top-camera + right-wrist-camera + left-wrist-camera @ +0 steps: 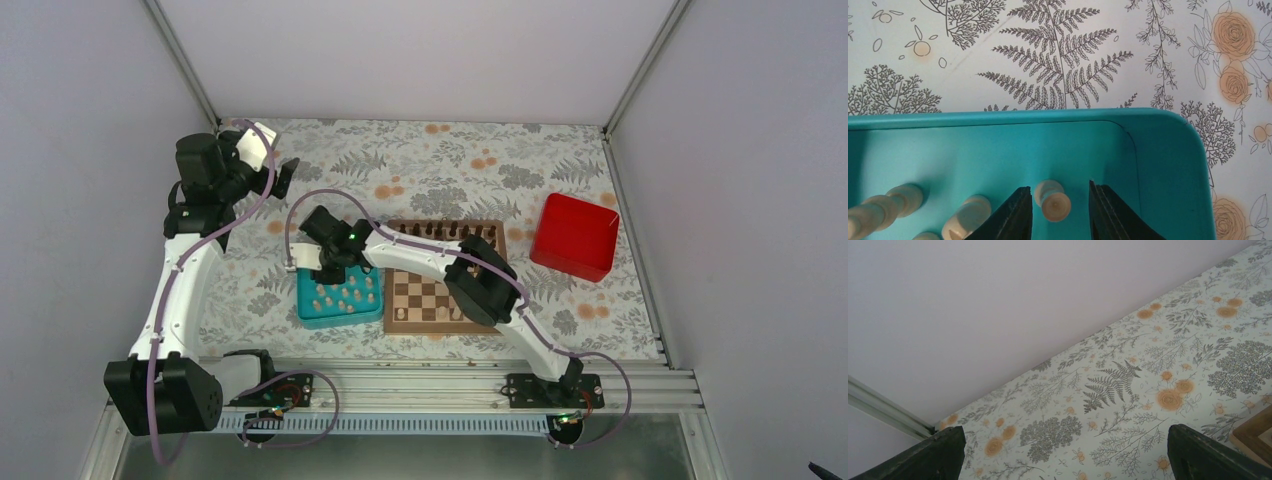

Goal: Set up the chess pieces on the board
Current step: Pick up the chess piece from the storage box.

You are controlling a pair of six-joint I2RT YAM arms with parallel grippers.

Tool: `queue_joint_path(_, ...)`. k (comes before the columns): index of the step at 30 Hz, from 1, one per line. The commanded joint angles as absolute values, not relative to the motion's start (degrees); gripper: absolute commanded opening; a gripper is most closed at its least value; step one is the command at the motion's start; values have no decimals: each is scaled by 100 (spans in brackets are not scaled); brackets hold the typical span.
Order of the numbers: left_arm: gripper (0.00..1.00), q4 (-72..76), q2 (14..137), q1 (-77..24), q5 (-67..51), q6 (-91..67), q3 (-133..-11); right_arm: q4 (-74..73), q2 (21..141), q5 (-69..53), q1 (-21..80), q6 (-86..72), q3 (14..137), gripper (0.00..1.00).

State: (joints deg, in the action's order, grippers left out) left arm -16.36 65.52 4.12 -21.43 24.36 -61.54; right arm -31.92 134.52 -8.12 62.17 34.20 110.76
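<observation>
Jaws of right hand (1060, 205) straddle pale chess piece (1053, 200) in teal tray (1158, 165), not touching (left hand (1063, 440) wide, empty).

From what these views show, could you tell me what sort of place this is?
Probably a robot test cell: plain pale walls box in a cloth-covered table, two robot arms are bolted to an aluminium rail, and a chessboard and teal tray are staged.

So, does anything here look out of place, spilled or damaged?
Nothing looks spilled or damaged. Most pale pieces are in the teal tray, a few on the board; the right gripper is open around one of them.
</observation>
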Motion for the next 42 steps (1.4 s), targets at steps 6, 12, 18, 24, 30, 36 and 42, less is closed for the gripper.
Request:
queue_joint_path(6, 100, -1562, 6492, 439, -2241, 2363, -6101, -3269, 13607, -959, 6179, 3318, 11235, 27)
queue_joint_path(12, 100, -1564, 6476, 439, -2268, 2365, -6107, -3361, 13749, -1036, 6174, 3300, 11361, 24)
queue_joint_path(18, 100, -1556, 6485, 439, -2287, 2365, -6099, -3373, 13791, -996, 6175, 3304, 11356, 22)
queue_joint_path(24, 100, -1572, 6478, 439, -2290, 2364, -6111, -3320, 13691, -1061, 6146, 3270, 11303, 12)
queue_joint_path(30, 100, -1571, 6477, 435, -2268, 2360, -6111, -3346, 13335, -1024, 6060, 3245, 11247, 4)
queue_joint_path(36, 100, -1575, 6443, 440, -2205, 2364, -6135, -3922, 12464, -1200, 5742, 3194, 11245, 4)
queue_joint_path(42, 100, -1556, 6433, 457, -2129, 2382, -6124, -4202, 10898, -1239, 5158, 3335, 9818, 4)
